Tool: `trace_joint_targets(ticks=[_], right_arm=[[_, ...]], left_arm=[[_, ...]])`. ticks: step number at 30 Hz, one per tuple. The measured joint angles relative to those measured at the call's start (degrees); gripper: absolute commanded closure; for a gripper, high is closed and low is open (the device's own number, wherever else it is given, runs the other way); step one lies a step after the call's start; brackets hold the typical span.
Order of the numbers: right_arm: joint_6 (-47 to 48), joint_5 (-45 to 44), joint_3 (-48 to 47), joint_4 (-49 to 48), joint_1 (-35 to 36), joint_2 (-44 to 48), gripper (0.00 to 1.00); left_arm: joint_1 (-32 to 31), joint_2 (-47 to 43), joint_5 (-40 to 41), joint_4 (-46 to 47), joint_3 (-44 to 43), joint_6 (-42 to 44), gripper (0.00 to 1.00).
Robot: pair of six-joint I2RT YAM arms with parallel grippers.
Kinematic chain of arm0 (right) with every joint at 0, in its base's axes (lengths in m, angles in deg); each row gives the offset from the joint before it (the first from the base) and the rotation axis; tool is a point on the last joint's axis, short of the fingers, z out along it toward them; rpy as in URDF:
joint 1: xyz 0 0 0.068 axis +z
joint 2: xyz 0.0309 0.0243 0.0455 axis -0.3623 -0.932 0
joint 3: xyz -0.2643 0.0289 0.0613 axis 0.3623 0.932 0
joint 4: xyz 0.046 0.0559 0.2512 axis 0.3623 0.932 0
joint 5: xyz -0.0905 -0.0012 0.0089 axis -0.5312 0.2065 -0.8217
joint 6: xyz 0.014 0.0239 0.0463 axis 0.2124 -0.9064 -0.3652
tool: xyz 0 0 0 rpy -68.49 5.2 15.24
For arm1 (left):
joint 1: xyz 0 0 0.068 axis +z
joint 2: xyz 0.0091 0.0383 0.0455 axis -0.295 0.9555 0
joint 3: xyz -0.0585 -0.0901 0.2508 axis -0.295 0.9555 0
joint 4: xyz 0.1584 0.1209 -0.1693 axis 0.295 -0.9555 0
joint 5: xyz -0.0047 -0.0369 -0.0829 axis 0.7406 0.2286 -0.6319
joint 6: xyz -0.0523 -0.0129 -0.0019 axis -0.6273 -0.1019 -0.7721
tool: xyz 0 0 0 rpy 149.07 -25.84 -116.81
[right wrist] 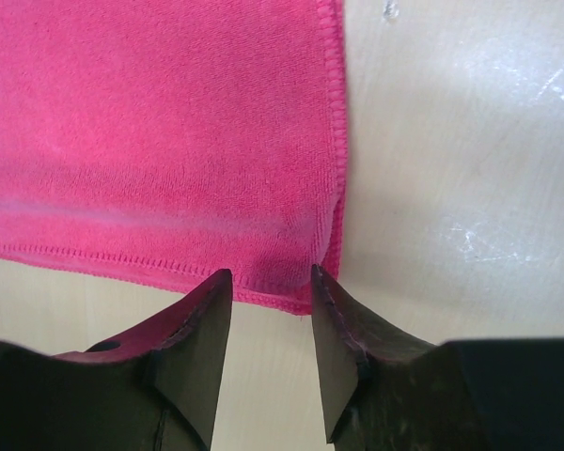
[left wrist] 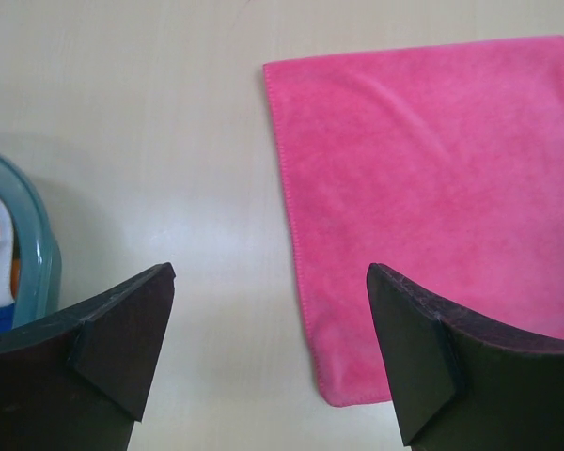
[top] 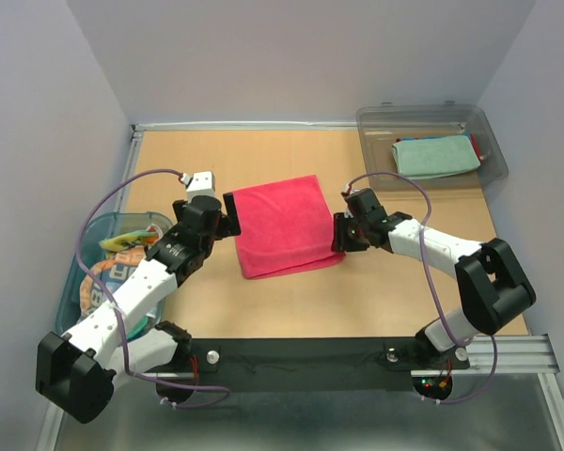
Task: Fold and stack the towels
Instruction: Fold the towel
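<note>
A magenta pink towel (top: pixel 284 225) lies folded flat in the middle of the table. My left gripper (top: pixel 231 214) is at its left edge, open wide and empty; in the left wrist view the left gripper (left wrist: pixel 271 282) straddles bare table and the near corner of the towel (left wrist: pixel 432 188). My right gripper (top: pixel 339 235) is at the towel's right near corner, open by a narrow gap; in the right wrist view the right gripper (right wrist: pixel 271 277) straddles the corner of the towel (right wrist: pixel 169 141), holding nothing. A teal towel (top: pixel 435 155) lies folded in the bin. A striped towel (top: pixel 113 268) lies bunched in the tub.
The clear grey plastic bin (top: pixel 371 127) stands at the back right corner. The blue-rimmed oval tub (top: pixel 83 254) stands at the left edge, under my left arm; its rim (left wrist: pixel 45 254) shows in the left wrist view. White walls close in the table.
</note>
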Motion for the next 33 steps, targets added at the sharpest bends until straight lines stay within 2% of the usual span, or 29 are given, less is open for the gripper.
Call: trace_joint_targets(ticks=[5,10,12,14,17,20,33], right_arm=[[-2.8,-2.8,0.0,0.0,0.0,-0.1,0.64],[-4.6,-4.0,0.0,0.0,0.0,-1.8,0.65],[-5.0,-4.2,0.0,0.0,0.0,-2.5,0.69],[-5.2,-4.3,0.0,0.0,0.0,-2.8,0.73],[-5.6,-4.5,0.0,0.0,0.0,-2.9,0.90],[-5.6,-4.4,0.0,0.0,0.0,-2.9,0.99],[-6.6,-3.9,-0.3,4.4,0.0,5.0,0.99]], left_arm=[[0.0,1.0,3.3,0.3,0.9,0.4,0.06],[0.4,1.8,5.6,0.5,0.9,0.9,0.07],[0.5,1.8,5.7,0.5,0.9,1.0,0.07],[0.6,1.8,5.8,0.7,0.9,1.1,0.07],[0.6,1.8,5.8,0.9,0.9,1.1,0.07],[0.6,1.8,5.8,0.9,0.9,1.3,0.07],[0.6,1.8,5.7,0.9,0.9,1.5,0.07]])
